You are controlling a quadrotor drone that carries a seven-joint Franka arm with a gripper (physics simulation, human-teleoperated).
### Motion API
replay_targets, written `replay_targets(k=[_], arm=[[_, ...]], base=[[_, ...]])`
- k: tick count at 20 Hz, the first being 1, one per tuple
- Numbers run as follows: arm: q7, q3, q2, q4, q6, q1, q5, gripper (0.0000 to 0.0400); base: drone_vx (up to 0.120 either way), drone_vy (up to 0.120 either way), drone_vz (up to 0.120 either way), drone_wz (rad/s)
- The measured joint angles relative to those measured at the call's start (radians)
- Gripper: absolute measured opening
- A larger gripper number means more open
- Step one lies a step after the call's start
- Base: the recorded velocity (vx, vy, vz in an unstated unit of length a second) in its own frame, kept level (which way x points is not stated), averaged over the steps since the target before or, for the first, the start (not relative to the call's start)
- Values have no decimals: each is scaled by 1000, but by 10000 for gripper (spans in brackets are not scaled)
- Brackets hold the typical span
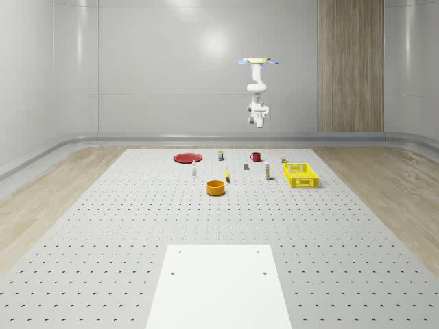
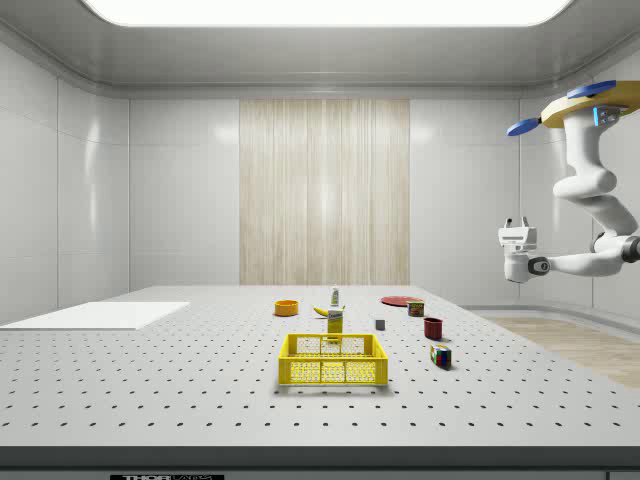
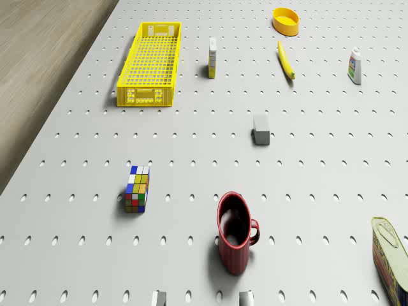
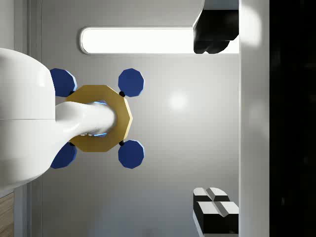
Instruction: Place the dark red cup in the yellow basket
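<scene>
The dark red cup [image 1: 256, 157] [image 2: 433, 327] [image 3: 234, 233] stands upright on the perforated table, its handle turned sideways. The yellow basket [image 1: 302, 183] [image 2: 333, 373] [image 3: 145, 97] sits apart from it, toward the whole-scene view's right and nearer the camera. The drone [image 1: 257, 62] [image 2: 585, 105] [image 4: 101, 118] hovers high beyond the table's far edge, well past the cup. Below it the arm is folded, and the gripper [image 1: 258, 105] [image 2: 517, 223] [image 4: 216, 118] points up at the drone, far above the cup. Its fingers [image 4: 215, 212] are wide apart, with nothing between them.
Between cup and basket lie a Rubik's cube [image 3: 136, 189] and a grey block [image 3: 261, 129]. Farther off are a carton [image 3: 212, 57], banana [image 3: 286, 60], orange bowl [image 3: 285, 20], bottle [image 3: 354, 66], can [image 3: 390, 258] and red plate [image 1: 186, 158]. A white sheet [image 1: 219, 284] covers the near table.
</scene>
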Motion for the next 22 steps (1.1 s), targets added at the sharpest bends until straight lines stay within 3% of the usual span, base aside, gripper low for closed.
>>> replay_targets(k=[3,9,11,22], arm=[[-1,1,7,63,-53,-2,1,400],[-2,2,47,189,-135,-4,1,400],[-2,2,59,222,-154,-4,2,400],[-3,4,85,293,-191,-6,2,400]], base=[[0,0,0,0],[0,-107,0,0],[120,0,0,0],[120,0,0,0]])
